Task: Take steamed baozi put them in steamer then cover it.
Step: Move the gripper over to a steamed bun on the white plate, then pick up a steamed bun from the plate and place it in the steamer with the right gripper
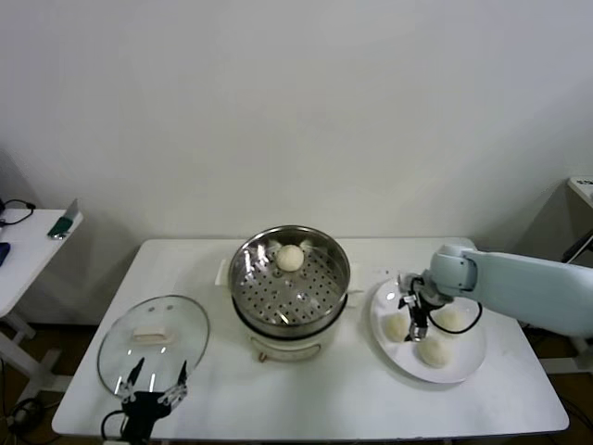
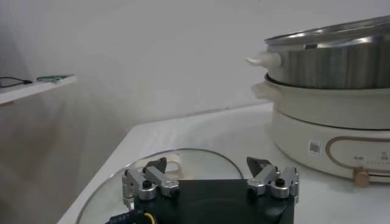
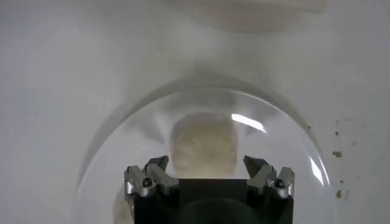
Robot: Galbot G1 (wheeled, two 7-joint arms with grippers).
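Head view: cover (image 1: 153, 342) handle's long axis runs left-right.

Soft, even light is falling from above, keeping the white wall (image 1: 296, 102) bright and the shadows faint. The steamer (image 1: 290, 275) is catching sharp glints along its steel rim, and a bright streak is gleaming on the plate (image 3: 317, 176) in the right wrist view, where everything close is looking hazy and soft
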